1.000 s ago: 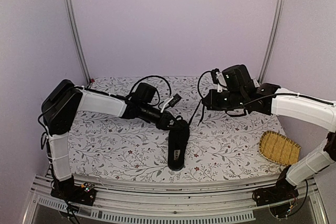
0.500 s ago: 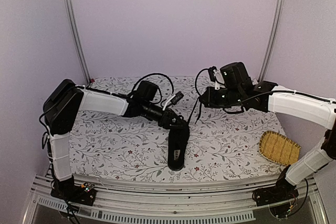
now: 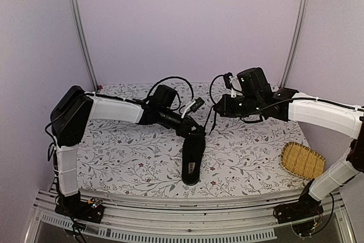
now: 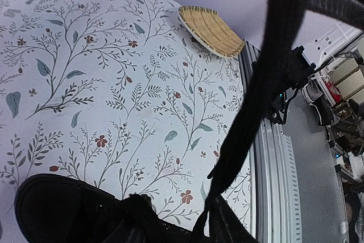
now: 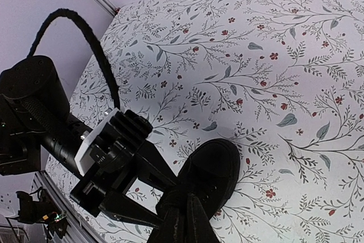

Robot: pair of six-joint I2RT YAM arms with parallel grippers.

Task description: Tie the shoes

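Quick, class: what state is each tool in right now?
Left tool: partly open, closing on a lace.
Right tool: closed on the other lace, it seems.

Bare tabletop (image 3: 125, 157) lies open left of the shoe (image 3: 192, 160) and between it and the woven tray (image 3: 302, 160). The left arm (image 3: 114, 109), right arm (image 3: 318, 112) and a raised lace (image 3: 209, 122) crowd the shoe's far end.

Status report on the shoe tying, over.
Left gripper at the shoe, seemingly closing on a lace. Right gripper raised, holding the other lace taut. Woven tray far right, clear.
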